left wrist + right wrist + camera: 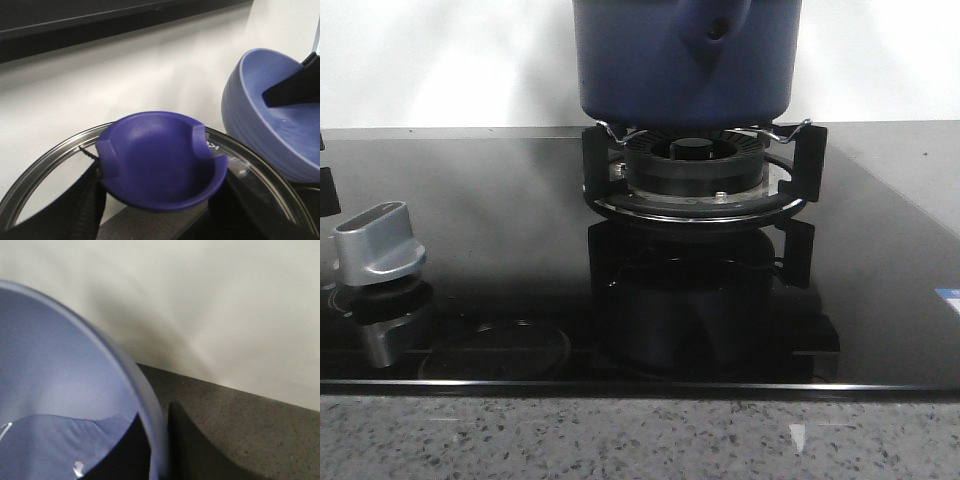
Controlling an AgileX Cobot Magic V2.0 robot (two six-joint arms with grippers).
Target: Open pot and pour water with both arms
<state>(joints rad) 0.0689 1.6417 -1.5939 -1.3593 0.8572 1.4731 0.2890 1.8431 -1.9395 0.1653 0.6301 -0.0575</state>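
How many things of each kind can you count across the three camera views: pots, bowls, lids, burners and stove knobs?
Pots: 1, the dark-blue pot on the burner.
Bowls: 1, the light-blue bowl.
Lids: 1, the glass lid with its purple knob.
Burners: 1, the gas burner.
Stove knobs: 1, the silver knob.
Total: 5.

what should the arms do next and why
Probably bring the blue bowl, clamped at its rim by the right pincer, over the pot on the burner. The left pincer already holds the glass lid by its knob.
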